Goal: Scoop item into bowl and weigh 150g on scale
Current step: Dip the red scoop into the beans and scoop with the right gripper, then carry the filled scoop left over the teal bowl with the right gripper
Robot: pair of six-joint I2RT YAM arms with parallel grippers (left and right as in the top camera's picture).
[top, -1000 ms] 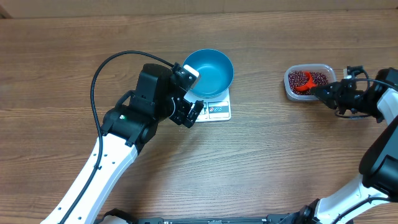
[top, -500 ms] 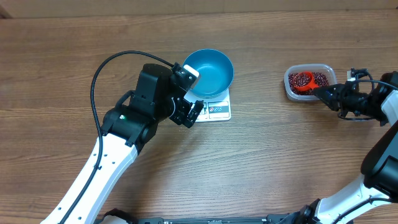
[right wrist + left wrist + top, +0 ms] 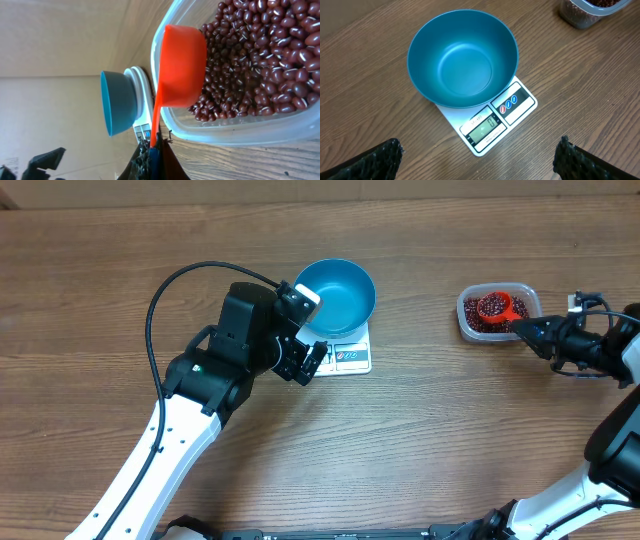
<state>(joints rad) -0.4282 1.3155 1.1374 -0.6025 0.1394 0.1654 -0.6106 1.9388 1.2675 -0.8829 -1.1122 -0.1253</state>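
While right jaws clamp the orange scoop [image 3: 180, 65], bean-filled, over the beans [image 3: 265, 55] in the clear tub [image 3: 225, 131], left jaws gape empty beside the scale [image 3: 485, 131]; blue bowl [image 3: 462, 60] sits empty on it.

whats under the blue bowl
The white scale: its display and buttons stick out past the bowl. The rest of its platform is covered by the bowl.
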